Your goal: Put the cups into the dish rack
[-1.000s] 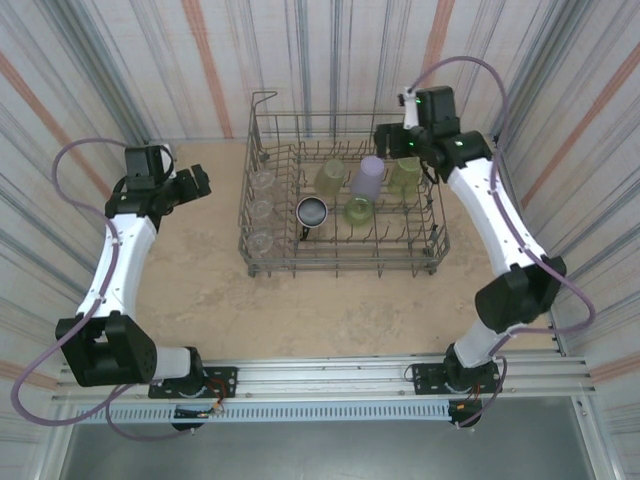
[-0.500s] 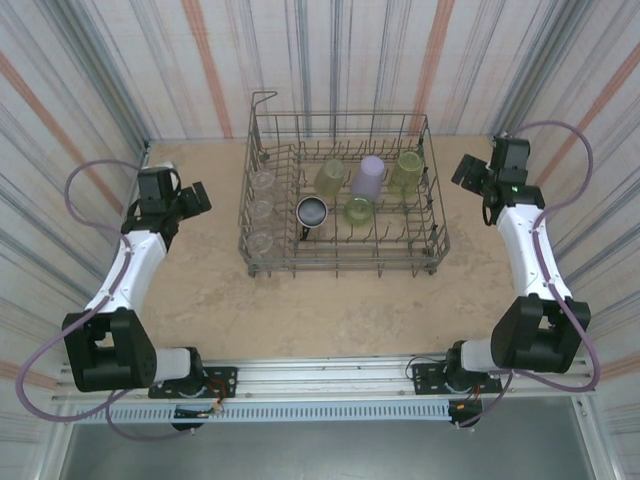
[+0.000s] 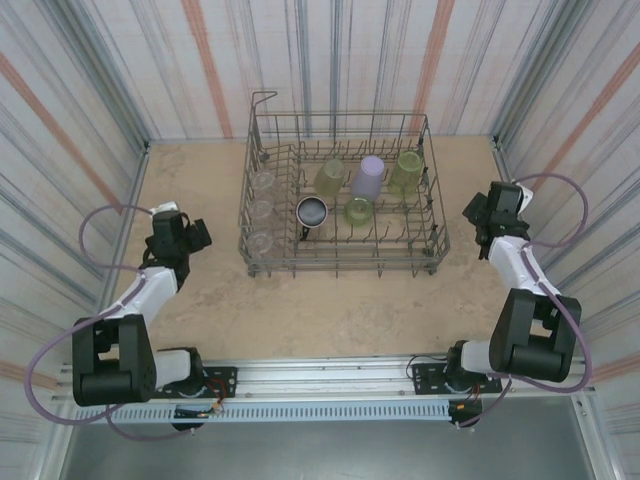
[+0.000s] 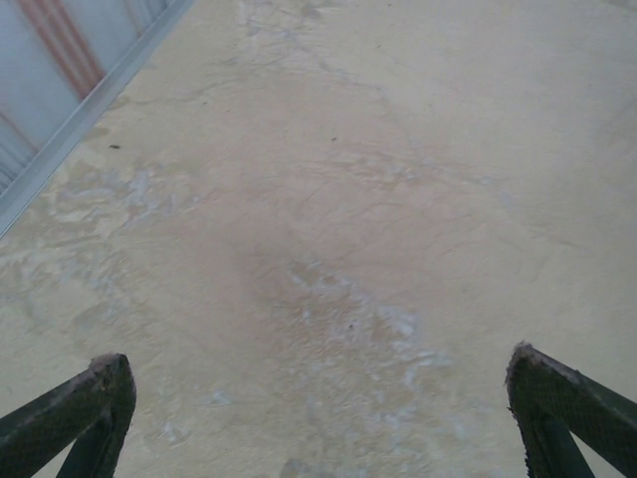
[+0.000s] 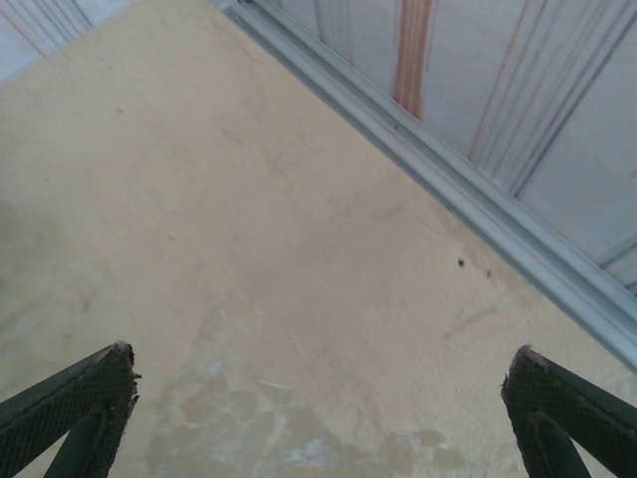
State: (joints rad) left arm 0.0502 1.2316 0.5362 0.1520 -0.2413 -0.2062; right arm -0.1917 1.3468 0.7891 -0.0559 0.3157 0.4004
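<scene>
The cups [image 3: 368, 178] sit inside the dish rack [image 3: 345, 118], propped among its tines so they stay put. Left tool [image 3: 192, 236] and right tool [image 3: 474, 212] hang wide open and hold nothing, either side above the tabletop [image 3: 330, 300]; loading looks finished

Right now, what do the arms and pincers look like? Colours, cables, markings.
Both arms match: the left arm and the right arm have white tubular links between bulky black joint housings. A thin purple cable loops loosely off each. The left pincer and right pincer are black; up close the fingers are dark and tapered, with a fine mesh texture. No markings are legible.
</scene>
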